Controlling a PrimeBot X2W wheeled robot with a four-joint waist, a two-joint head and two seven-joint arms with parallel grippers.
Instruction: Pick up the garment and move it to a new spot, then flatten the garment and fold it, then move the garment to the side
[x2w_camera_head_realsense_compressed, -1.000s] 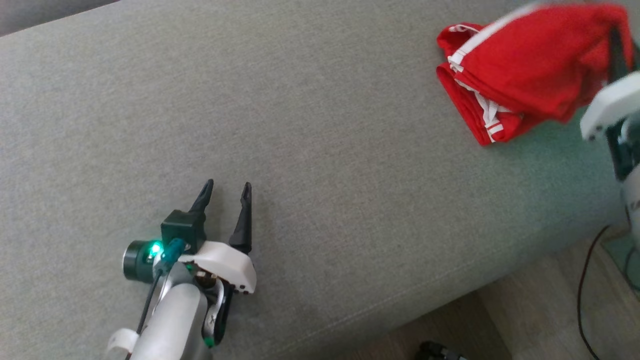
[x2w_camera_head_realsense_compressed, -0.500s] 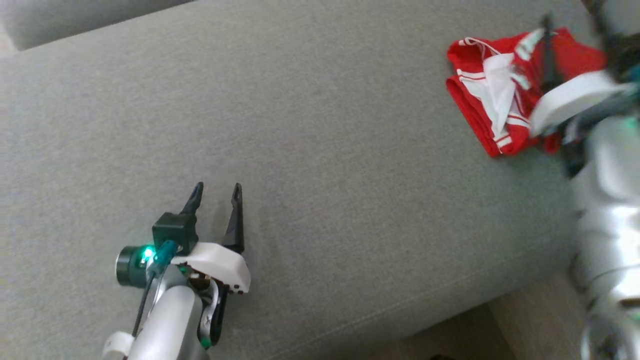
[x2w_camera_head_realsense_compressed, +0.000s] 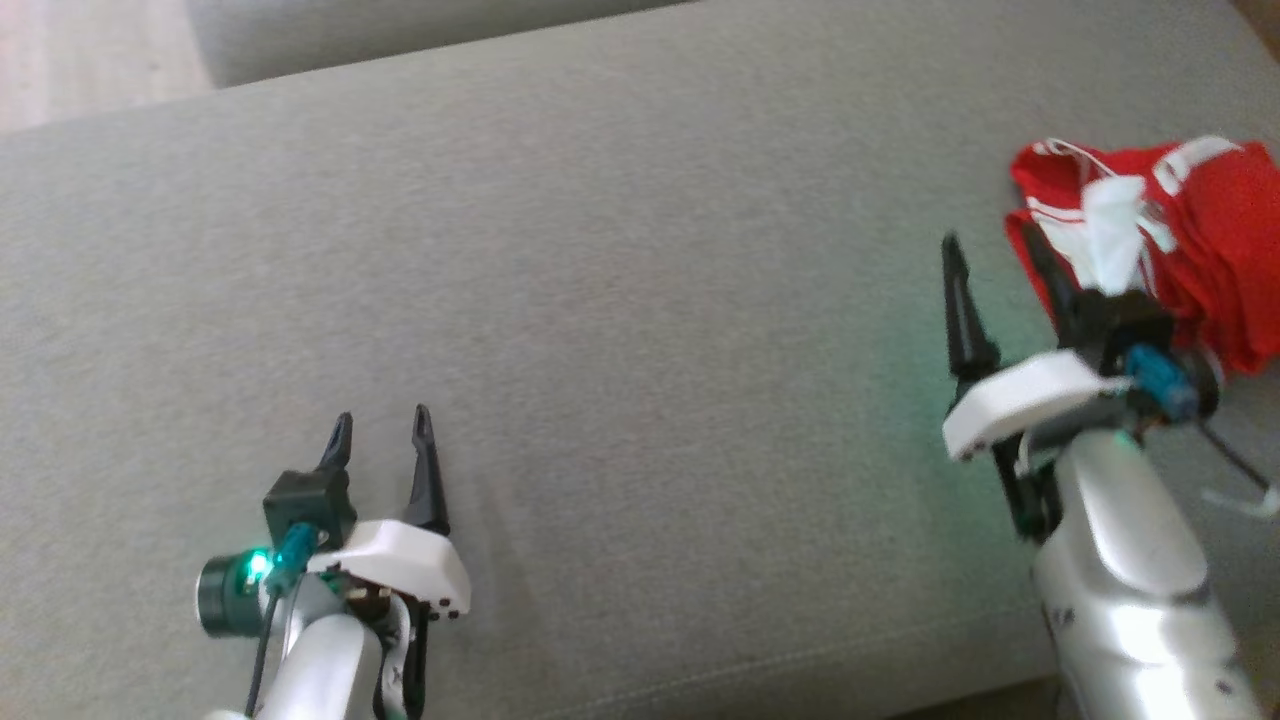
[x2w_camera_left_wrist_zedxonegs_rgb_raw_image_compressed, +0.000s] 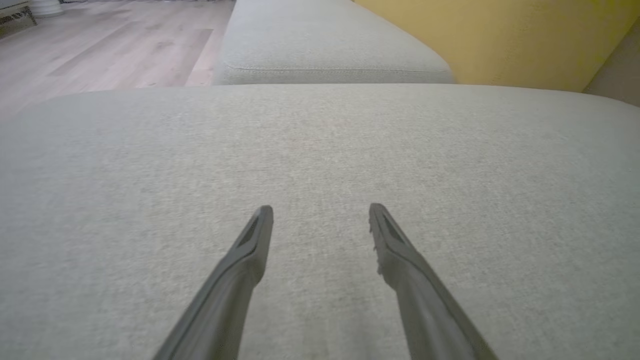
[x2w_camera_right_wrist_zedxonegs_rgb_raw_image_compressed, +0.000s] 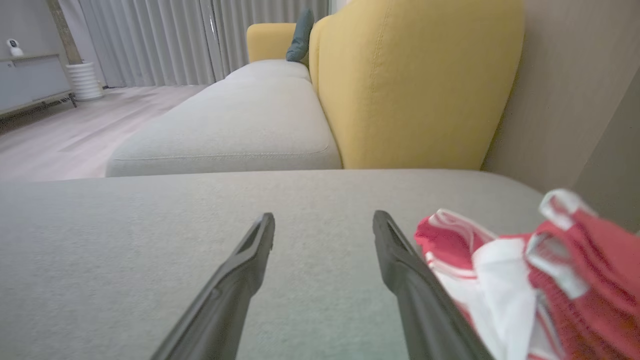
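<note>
Head view gives me the grey sofa cushion (x2w_camera_head_realsense_compressed: 640, 300) across nearly the whole frame, with the garment (x2w_camera_head_realsense_compressed: 1215, 230) lying on it at the far right. It is red with white stripes and a patch of white. It is folded into a compact, layered bundle, and its right side runs off the frame edge.

My right arm (x2w_camera_head_realsense_compressed: 1130, 540) comes up from the near right. Its jaws stand wide open, one dark finger (x2w_camera_head_realsense_compressed: 965, 310) over bare cushion left of the bundle, the other crossing the bundle's left edge. Whether that finger touches the cloth I cannot tell from here.

Right wrist view agrees: the two fingers (x2w_camera_right_wrist_zedxonegs_rgb_raw_image_compressed: 250, 265) are spread with plain cushion between them. The garment (x2w_camera_right_wrist_zedxonegs_rgb_raw_image_compressed: 575, 280) sits just to the right of the right-hand finger, gripped by nothing. Beyond it I see a yellow backrest (x2w_camera_right_wrist_zedxonegs_rgb_raw_image_compressed: 415, 85), a second grey cushion (x2w_camera_right_wrist_zedxonegs_rgb_raw_image_compressed: 225, 130) and a pale wood floor (x2w_camera_right_wrist_zedxonegs_rgb_raw_image_compressed: 50, 135) farther left.

My left arm (x2w_camera_head_realsense_compressed: 320, 660) is at the near left, well apart from the garment. Its jaws are open too, the fingers (x2w_camera_head_realsense_compressed: 428, 470) pointing away from me over bare cushion. Left wrist view shows those fingers (x2w_camera_left_wrist_zedxonegs_rgb_raw_image_compressed: 250, 250) parted, grey fabric between them.
</note>
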